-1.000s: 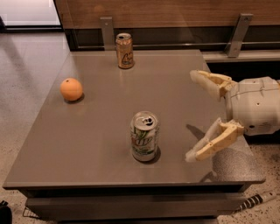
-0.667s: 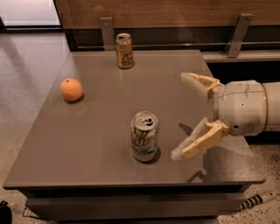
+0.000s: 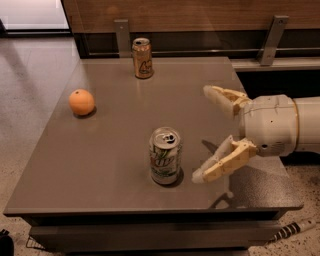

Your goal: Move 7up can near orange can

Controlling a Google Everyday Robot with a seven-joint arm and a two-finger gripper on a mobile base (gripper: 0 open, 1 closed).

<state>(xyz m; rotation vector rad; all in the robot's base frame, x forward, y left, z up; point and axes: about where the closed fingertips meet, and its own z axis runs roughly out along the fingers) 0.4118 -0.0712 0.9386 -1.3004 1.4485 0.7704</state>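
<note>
The gripper (image 3: 202, 133) enters from the right side of the camera view, over the right half of the table (image 3: 115, 125). Its two fingers are spread wide apart and hold nothing. One finger (image 3: 220, 95) points left at the farther position; the other finger (image 3: 222, 165) angles down and to the left, with its tip well above the tabletop. The white cylindrical wrist (image 3: 272, 125) extends off the right edge of the view.

The 7up can (image 3: 165, 156) stands upright on the table near the front edge, just to the left of the lower fingertip. A narrow gap separates the can from that fingertip; there is no contact. The can top is open.

The orange can (image 3: 142, 58) stands upright near the far edge of the table, well apart from the 7up can and from the gripper.

An orange fruit (image 3: 81, 102) rests on the left part of the table, apart from both cans.

Two metal brackets (image 3: 121, 37) rise behind the table against a wooden wall panel (image 3: 200, 12).
</note>
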